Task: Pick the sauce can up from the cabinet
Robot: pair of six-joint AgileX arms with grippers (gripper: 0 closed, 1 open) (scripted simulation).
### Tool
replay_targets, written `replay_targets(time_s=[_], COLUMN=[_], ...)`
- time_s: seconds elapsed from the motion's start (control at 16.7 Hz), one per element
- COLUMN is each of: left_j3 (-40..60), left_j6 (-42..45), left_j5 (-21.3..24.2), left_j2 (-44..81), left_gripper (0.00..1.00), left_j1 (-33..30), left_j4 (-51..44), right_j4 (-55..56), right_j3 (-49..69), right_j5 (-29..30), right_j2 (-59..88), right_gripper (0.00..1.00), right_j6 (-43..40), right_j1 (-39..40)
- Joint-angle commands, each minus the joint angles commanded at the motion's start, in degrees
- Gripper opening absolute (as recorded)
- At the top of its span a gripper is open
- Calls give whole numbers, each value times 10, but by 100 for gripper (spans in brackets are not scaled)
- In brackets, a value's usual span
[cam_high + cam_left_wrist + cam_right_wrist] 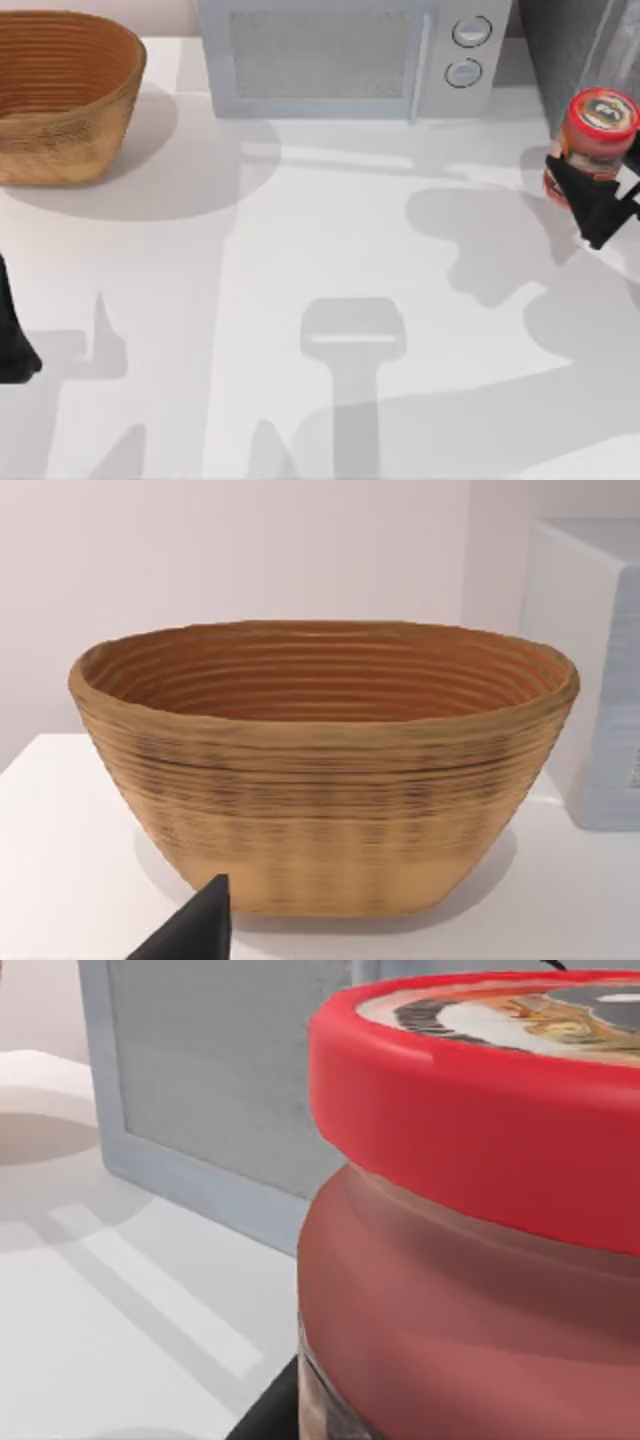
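The sauce can (600, 118), red with a dark-and-white label on its round top, hangs at the far right just in front of the dark grey speckled cabinet (565, 45). My right gripper (590, 190) is shut on the can's lower body, with black fingers on either side. The can's shadow falls on the table to the left of it. The right wrist view shows the can (480, 1160) very close, with a black finger (268, 1418) at its base. My left arm (14, 340) is parked at the table's left edge.
A pale microwave (350, 55) with two round knobs stands at the back centre, beside the cabinet, and shows again as the microwave (200, 1080) behind the can. A woven basket (60, 95) sits at the back left; the left wrist view faces this basket (320, 770).
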Motion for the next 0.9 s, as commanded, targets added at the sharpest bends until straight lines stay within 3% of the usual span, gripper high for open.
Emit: replay_targets(time_s=[0.54,0.9], left_j3=[0,0], left_j6=[0,0], left_j5=[0,0], left_j2=[0,0], left_gripper=[100,100], left_j1=[0,0], left_j4=[0,0], right_j4=[0,0], right_j3=[0,0], right_j5=[0,0], right_j2=[0,0], right_gripper=[98,100], right_j6=[0,0], right_j1=[0,0])
